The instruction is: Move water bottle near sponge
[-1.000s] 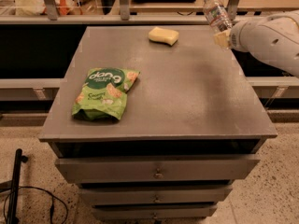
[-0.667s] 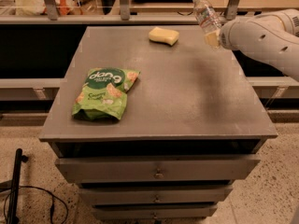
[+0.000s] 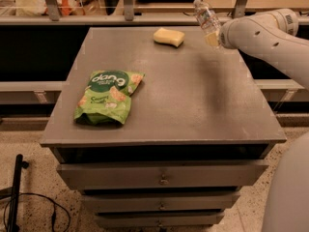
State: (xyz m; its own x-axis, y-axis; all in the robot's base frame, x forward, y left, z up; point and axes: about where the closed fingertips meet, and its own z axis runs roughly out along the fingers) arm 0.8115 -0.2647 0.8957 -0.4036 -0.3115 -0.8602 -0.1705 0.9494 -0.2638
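The tool (image 3: 213,36) pinches a small clear ribbed plastic water bottle (image 3: 205,16), tilted above the grey bench (image 3: 193,110), near the pale yellow rectangular sponge (image 3: 169,36).

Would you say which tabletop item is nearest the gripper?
The yellow sponge, close to the gripper holding the water bottle over the table's far edge; the green snack bag lies farther away.

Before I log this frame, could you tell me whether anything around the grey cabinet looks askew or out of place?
Only the clear ribbed plastic water bottle: it hangs tilted, cap leaning left, in the gripper at the far right.
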